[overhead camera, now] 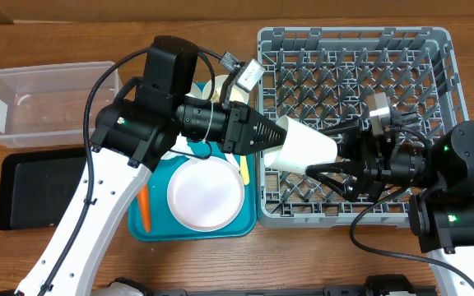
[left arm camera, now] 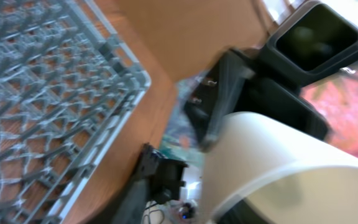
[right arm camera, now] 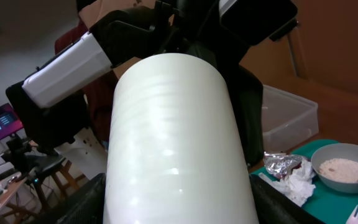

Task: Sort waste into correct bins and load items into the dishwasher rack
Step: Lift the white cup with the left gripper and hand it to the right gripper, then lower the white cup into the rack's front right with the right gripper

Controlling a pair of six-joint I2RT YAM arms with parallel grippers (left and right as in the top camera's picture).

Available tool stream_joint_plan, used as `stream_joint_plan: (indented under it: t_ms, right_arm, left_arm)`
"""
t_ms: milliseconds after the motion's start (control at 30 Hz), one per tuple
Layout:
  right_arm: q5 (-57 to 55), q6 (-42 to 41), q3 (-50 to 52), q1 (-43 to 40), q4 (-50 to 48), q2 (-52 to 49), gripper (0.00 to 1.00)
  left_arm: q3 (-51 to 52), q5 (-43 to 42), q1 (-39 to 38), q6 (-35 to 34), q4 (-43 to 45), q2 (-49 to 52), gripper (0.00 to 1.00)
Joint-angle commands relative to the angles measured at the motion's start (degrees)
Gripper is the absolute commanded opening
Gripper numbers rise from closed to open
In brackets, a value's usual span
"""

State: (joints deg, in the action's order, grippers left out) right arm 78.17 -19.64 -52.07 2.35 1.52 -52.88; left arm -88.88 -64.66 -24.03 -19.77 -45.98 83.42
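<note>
While clasped sideways by the right gripper (overhead camera: pixel 326 152), the white cup (overhead camera: pixel 303 148) appears smooth, tapered, unmarked; the left gripper (overhead camera: pixel 271 136) is partly open.

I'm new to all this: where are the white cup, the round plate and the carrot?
white cup (overhead camera: pixel 304 146), overhead view, middle of its side wall.
round plate (overhead camera: pixel 204 195), overhead view, centre of its face.
carrot (overhead camera: pixel 146 210), overhead view, middle of its length.

The left arm (overhead camera: pixel 159 90) had bulky black housings and a white lower link (overhead camera: pixel 72 234), with a black cable (overhead camera: pixel 88 111) looped alongside. The right arm (overhead camera: pixel 459 164) was black too, with small green lights (overhead camera: pixel 445 149) on its joints.
</note>
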Motion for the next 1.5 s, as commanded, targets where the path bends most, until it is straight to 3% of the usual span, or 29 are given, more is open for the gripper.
stream_joint_plan:
  t_ms: [0, 100, 333, 667, 867, 1133, 1333, 1467]
  right_arm:
    - [0.1, -0.6, -1.2, 0.2, -0.1, 0.1, 0.4]
    - [-1.2, -1.9, -1.2, 0.1, 0.1, 0.1, 0.4]
    - [-5.2, -3.9, -1.2, 0.1, 2.4, 0.1, 0.39]
    - [-8.5, -4.4, -1.2, 0.1, 5.6, 0.0, 0.38]
    - [-26.6, 0.1, -1.3, 0.1, 18.6, 0.0, 0.35]
    - [-66.4, 2.1, -3.8, 0.1, 42.2, 0.0, 0.31]
    - [-82.7, -0.7, -11.7, 0.1, 59.6, -0.1, 0.31]
    - [-89.0, -5.1, -12.4, 0.1, 66.2, -0.4, 0.31]
  left_arm:
    - [-1.0, 10.5, -0.3, 0.1, -1.9, -0.3, 0.52]
    - [-1.0, 16.5, -0.3, 0.1, -3.7, -0.3, 0.59]
    - [-1.0, 31.8, 0.4, 0.1, -10.4, -0.3, 0.6]
    - [-1.2, 32.8, 3.5, 1.1, -12.0, -0.4, 0.63]
    - [-6.8, 38.3, 7.6, 3.6, -21.2, -0.4, 0.63]
    - [-12.7, 48.9, 8.3, 5.7, -30.5, -0.4, 0.66]
    - [-12.7, 51.6, 8.3, 5.9, -31.1, -0.3, 0.66]
    - [-12.7, 51.6, 8.3, 5.9, -30.7, -0.3, 0.67]
